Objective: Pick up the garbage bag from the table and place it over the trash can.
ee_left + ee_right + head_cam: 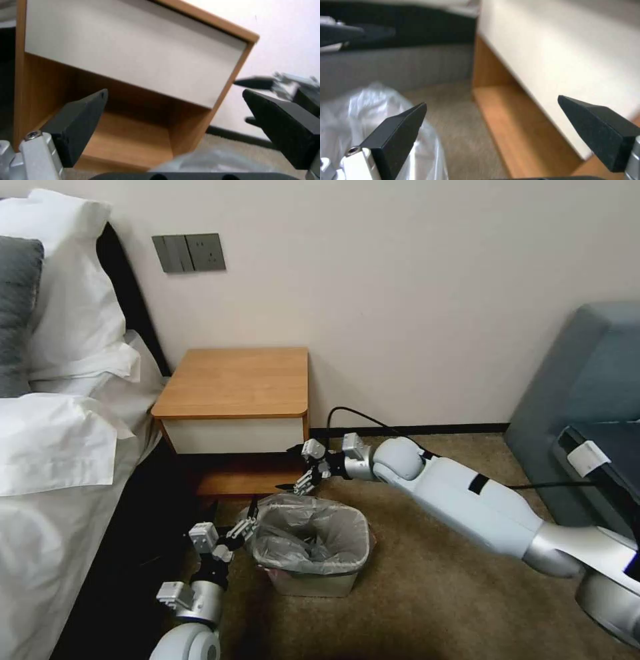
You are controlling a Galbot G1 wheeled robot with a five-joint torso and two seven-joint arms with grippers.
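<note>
Nearest, one garbage bag (310, 533) lines the one trash can (313, 580), with the left gripper (233, 511) spread wide, empty, at its left rim. Farther, the right gripper (293, 468) gapes empty before the single table (233, 383); the left wrist view alone shows its lower shelf (133, 140) head-on.

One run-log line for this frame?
garbage bag: lining trash can | table: top bare | left gripper: open, at rim | right gripper: open, above can

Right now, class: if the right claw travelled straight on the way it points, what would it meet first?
Most likely the table: the right claw, open above the garbage bag, points at the table's lower shelf and drawer front. Nothing shows between them, though depth is uncertain.
</note>
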